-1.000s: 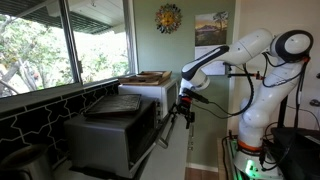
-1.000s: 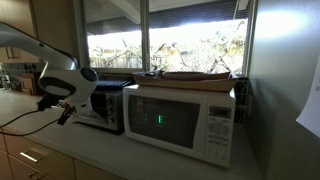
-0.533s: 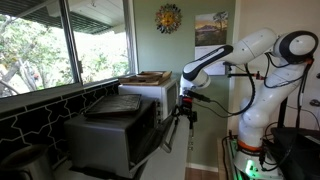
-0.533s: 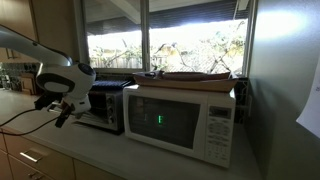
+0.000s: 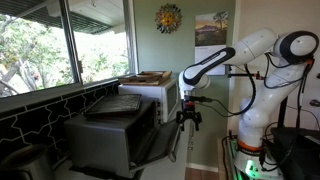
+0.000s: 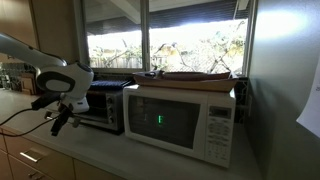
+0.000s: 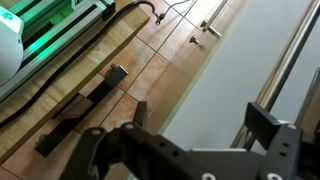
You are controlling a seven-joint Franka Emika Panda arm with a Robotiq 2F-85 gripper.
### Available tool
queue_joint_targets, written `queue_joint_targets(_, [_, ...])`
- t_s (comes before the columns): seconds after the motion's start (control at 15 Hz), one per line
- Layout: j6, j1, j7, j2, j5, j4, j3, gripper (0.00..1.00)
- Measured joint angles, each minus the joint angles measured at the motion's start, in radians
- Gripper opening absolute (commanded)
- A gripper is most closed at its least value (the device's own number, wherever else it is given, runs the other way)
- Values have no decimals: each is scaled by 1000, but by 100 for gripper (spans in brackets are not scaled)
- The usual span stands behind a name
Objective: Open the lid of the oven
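Observation:
The dark grey oven (image 5: pixel 105 135) stands on the counter by the window; it also shows in an exterior view (image 6: pixel 103 106). Its lid (image 5: pixel 160 145) hangs tilted outward and down, partly open. My gripper (image 5: pixel 188 119) hovers just past the lid's outer edge, also seen in an exterior view (image 6: pixel 60 121). In the wrist view the gripper (image 7: pixel 205 120) is open with nothing between its fingers. A metal bar (image 7: pixel 290 60), likely the lid's handle, runs beside the right finger over a pale grey surface.
A white microwave (image 6: pixel 180 120) stands next to the oven, with a wooden tray (image 6: pixel 190 75) on top. A flat dark tray (image 5: pixel 115 105) lies on the oven. The wrist view shows reddish tile floor (image 7: pixel 110 50) and cables below the counter edge.
My gripper has moved down and away from the oven front. The lid has swung further outward and down.

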Motion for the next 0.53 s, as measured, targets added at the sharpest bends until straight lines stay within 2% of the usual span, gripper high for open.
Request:
queue_joint_targets(0.33, [-29, 1, 21, -13, -82, 4, 0, 100])
queue_joint_targets(0.53, [-30, 3, 29, -37, -87, 10, 0, 100])
